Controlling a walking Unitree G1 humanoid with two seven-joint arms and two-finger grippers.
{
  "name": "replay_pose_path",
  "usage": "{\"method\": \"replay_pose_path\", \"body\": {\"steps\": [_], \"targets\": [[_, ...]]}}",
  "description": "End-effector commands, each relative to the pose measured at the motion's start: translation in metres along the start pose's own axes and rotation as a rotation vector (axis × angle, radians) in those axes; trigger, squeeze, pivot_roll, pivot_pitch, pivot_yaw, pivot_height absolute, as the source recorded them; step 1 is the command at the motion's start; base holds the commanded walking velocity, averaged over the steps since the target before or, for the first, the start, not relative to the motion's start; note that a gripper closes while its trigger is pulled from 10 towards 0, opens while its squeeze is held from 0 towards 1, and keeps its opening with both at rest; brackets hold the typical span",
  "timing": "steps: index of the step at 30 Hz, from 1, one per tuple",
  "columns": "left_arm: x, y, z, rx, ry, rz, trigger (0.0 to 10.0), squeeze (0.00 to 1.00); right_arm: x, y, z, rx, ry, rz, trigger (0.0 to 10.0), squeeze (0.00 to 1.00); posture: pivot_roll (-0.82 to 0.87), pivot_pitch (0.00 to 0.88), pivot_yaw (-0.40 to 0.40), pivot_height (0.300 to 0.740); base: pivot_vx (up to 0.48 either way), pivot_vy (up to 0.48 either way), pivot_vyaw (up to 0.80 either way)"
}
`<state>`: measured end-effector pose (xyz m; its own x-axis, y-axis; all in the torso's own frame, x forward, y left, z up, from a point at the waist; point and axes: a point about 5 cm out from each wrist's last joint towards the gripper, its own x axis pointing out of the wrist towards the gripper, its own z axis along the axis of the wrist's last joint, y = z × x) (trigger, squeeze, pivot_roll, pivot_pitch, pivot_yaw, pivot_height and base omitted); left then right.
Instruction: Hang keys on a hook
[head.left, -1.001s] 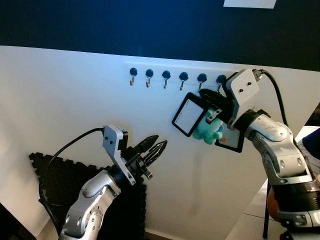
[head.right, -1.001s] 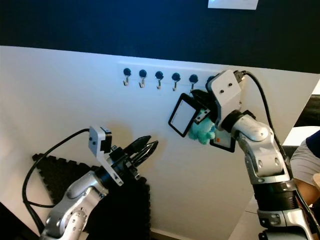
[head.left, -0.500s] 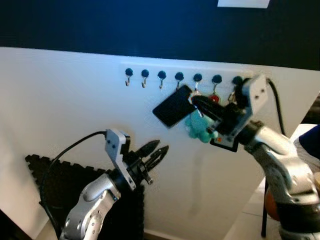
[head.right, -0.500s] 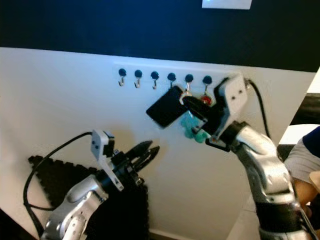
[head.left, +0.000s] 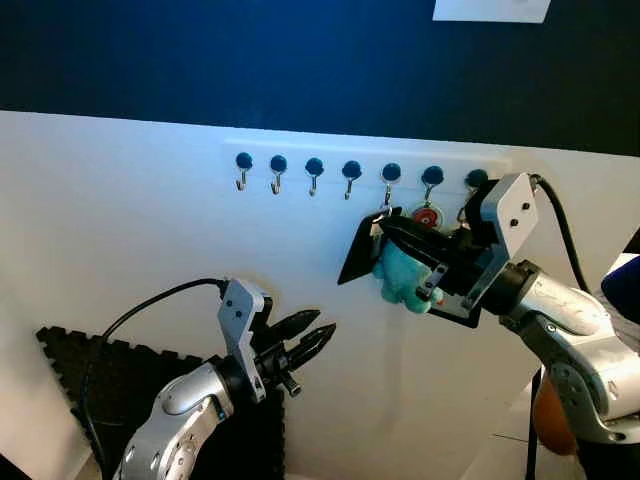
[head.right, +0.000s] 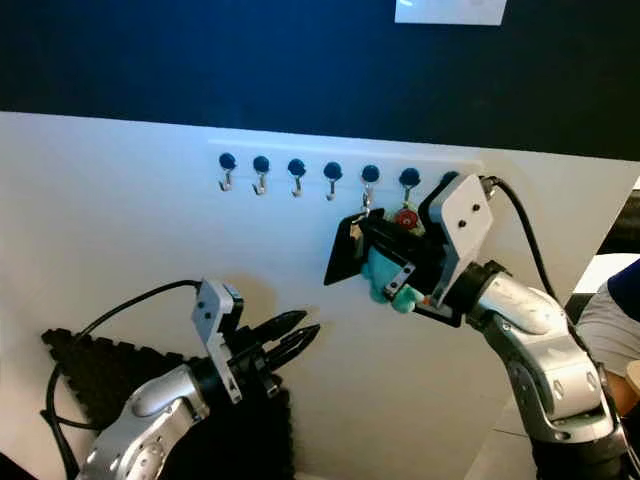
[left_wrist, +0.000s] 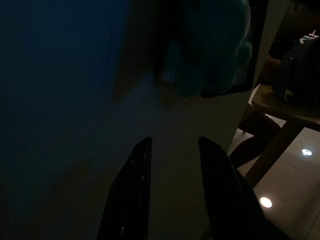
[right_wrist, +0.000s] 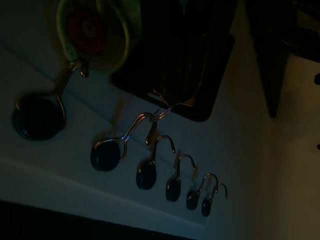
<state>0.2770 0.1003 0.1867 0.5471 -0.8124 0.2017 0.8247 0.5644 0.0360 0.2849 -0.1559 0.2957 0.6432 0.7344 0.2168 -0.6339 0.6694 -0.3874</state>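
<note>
A row of blue-knobbed hooks (head.left: 313, 168) lines the white wall. The key bundle hangs from the fifth hook (head.left: 390, 173): a wire ring (right_wrist: 161, 108), a black card holder (head.left: 358, 252) and a teal plush (head.left: 398, 275). My right gripper (head.left: 406, 258) is closed, both fingers together across the top of the plush. In the right wrist view the ring sits over that hook with no finger on it. My left gripper (head.left: 318, 333) is lower down to the left, open and holding nothing, pointing at the wall.
A round red-and-green tag (head.left: 427, 215) hangs on the sixth hook. A black foam mat (head.left: 90, 370) leans at the wall's foot on the left. A person (head.left: 626, 290) is at the right edge, and a wooden stool (left_wrist: 280, 115) stands on the tiled floor.
The camera has shifted. My right gripper has moved a little but is still up at the hook rail, and the key bundle now hangs from the fifth hook. The left arm has barely moved.
</note>
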Motion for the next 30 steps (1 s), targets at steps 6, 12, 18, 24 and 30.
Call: {"method": "replay_pose_path", "body": {"steps": [6, 12, 18, 24, 30], "targets": [[-0.002, 0.004, -0.002, 0.021, 0.01, 0.022, 10.0, 0.0, 0.006, 0.034, -0.033, 0.122, 0.144, 0.18, 10.0, 0.0, 0.01, 0.102, 0.022, 0.74, 0.0, 0.0, 0.0], [-0.002, 0.005, 0.0, 0.019, -0.003, 0.027, 10.0, 0.0, 0.005, 0.026, -0.033, 0.17, 0.141, 0.129, 10.0, 1.0, 0.01, 0.102, 0.022, 0.74, 0.0, 0.0, 0.0], [-0.002, 0.004, 0.0, 0.019, -0.006, 0.027, 10.0, 0.0, 0.006, 0.024, -0.034, 0.123, 0.158, 0.113, 10.0, 0.24, 0.01, 0.104, 0.024, 0.74, 0.0, 0.0, 0.0], [-0.002, 0.005, 0.0, 0.018, -0.009, 0.032, 10.0, 0.0, 0.005, 0.018, -0.037, 0.074, 0.185, 0.076, 10.0, 0.0, 0.01, 0.107, 0.024, 0.74, 0.0, 0.0, 0.0], [-0.001, 0.008, 0.0, 0.025, -0.007, 0.055, 10.0, 0.0, 0.001, -0.003, -0.047, -0.034, 0.267, -0.09, 10.0, 0.0, 0.01, 0.108, 0.026, 0.74, 0.0, 0.0, 0.0]]}}
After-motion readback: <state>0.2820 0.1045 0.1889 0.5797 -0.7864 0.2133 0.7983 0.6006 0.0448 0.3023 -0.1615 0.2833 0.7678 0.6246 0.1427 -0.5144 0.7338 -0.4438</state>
